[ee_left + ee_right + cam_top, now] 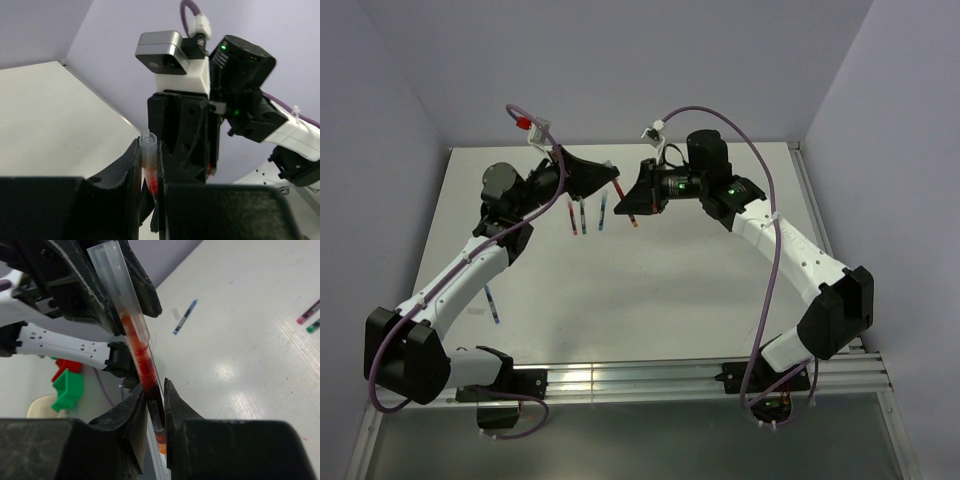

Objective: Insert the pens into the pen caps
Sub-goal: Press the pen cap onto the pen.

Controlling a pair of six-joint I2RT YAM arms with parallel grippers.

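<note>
between the two end effectors, up off the counter [240, 365], sits one red pen [141, 362]. left end effector [148, 162] is clenched on the clear cap at its upper end. right end effector [152, 405] is clenched on the darker lower part, just above the orange end [161, 444]. both are grasping the same pen, close together but not touching. the bit in the left's jaws is a cap already part on.

handling, as a judgement: thin hard plastic tube, v. light, stiff along its length. it's smooth & round, so likely to roll or slip lengthwise in the pads if pushed hard. clear cap prob flexes or cracks if squeezed off-centre. best hold looks like square across the body, w/ enough length left free ahead of each end effector for the parts to slide together. axes need to line up or it'll jam.

spares: blue pen [185, 317] lies flat on the counter beyond the right end effector. more pens [583, 215] lie on the counter under the left end effector in the top view. all lie low, so a pick prob needs fingertips right down at the counter, across the body.
</note>
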